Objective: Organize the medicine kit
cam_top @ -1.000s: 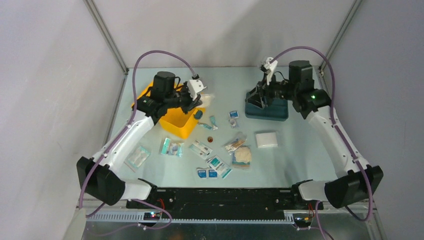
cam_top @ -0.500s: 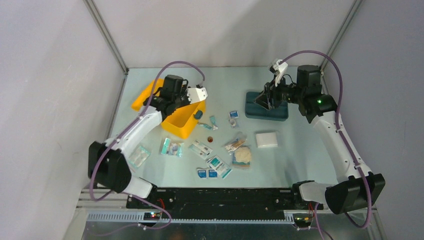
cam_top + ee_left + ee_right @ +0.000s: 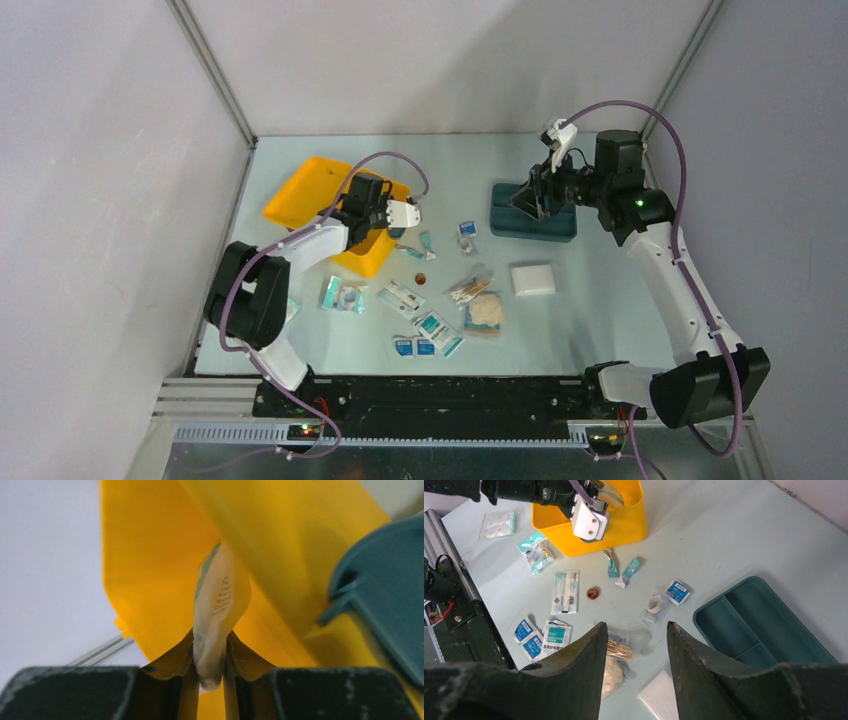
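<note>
The medicine kit (image 3: 365, 255) stands at the far left of the table (image 3: 450, 165), with its yellow lid swung open towards the far left corner. Its dark blue-grey latch (image 3: 397, 229) is on the wall that faces the loose goods. The left gripper (image 3: 211, 645) is clenched on a white sachet (image 3: 215, 605) with a teal edge, held upright against the kit's yellow wall. From above, the left wrist and its white camera housing overhang the kit's middle and the far part of its right wall and hide part of the interior. The right gripper (image 3: 636, 627) is released, its jaws apart with nothing between them. It hangs over the left end of the dark teal divided tray (image 3: 545, 228), which sits at the far right, well apart from the kit. The ground between kit and tray is littered. Two twisted teal sachets (image 3: 613, 565) lie just beside the kit, with a small round brown item (image 3: 593, 592) near them. There is also a blue-labelled packet (image 3: 678, 591), a tape roll in a clear bag (image 3: 654, 603), a bag of wooden sticks (image 3: 470, 288) and a beige pack (image 3: 484, 312) touching that bag. A white pad (image 3: 532, 278) lies near the tray's front. Nearer the arm bases lie a long white packet (image 3: 565, 591), blue sachets (image 3: 529, 632) and a clear packet (image 3: 536, 550). One further packet (image 3: 499, 524) is partly hidden by the left arm in the top view.
</note>
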Robot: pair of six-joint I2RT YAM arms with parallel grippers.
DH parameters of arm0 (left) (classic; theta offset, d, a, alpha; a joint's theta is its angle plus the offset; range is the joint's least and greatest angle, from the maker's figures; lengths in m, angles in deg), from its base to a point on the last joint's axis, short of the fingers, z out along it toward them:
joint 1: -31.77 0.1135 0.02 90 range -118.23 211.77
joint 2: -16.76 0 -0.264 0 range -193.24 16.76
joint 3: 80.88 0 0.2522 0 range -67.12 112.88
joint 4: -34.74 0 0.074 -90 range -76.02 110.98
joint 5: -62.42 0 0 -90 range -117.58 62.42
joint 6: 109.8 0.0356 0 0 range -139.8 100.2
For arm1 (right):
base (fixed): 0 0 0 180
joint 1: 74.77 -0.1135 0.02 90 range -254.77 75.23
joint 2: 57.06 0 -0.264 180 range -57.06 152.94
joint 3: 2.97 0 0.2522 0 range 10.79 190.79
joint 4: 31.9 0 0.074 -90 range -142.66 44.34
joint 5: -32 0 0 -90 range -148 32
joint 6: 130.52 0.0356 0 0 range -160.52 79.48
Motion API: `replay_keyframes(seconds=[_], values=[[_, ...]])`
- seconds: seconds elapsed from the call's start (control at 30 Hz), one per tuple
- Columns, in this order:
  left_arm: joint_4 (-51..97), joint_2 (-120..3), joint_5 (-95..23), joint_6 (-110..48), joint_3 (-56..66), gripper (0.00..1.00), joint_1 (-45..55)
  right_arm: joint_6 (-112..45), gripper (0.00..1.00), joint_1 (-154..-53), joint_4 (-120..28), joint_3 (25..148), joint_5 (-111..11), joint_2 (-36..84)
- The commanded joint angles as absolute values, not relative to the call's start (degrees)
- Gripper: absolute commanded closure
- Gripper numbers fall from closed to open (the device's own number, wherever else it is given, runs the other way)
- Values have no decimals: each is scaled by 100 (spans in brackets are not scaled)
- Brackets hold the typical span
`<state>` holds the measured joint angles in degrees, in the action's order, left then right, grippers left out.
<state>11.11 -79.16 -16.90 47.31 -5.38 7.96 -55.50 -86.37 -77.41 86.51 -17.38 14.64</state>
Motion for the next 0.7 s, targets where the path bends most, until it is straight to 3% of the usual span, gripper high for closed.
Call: replay_keyframes(seconds=[0.0,0.23,0.43,0.67], values=[[2659,-7954,-1775,5561,-1035,74,814,-5492,48,-8611,-7593,8620,-1711,1457],[3437,-8116,-2124,5630,-1220,71,832,-5477,48,-8602,-7604,8620,-1713,1538],[3766,-8353,-2175,5667,-1151,55,867,-5480,47,-8602,-7602,8620,-1726,1555],[3779,-8402,-2138,5596,-1149,51,939,-5485,46,-8593,-7618,8625,-1737,1545]])
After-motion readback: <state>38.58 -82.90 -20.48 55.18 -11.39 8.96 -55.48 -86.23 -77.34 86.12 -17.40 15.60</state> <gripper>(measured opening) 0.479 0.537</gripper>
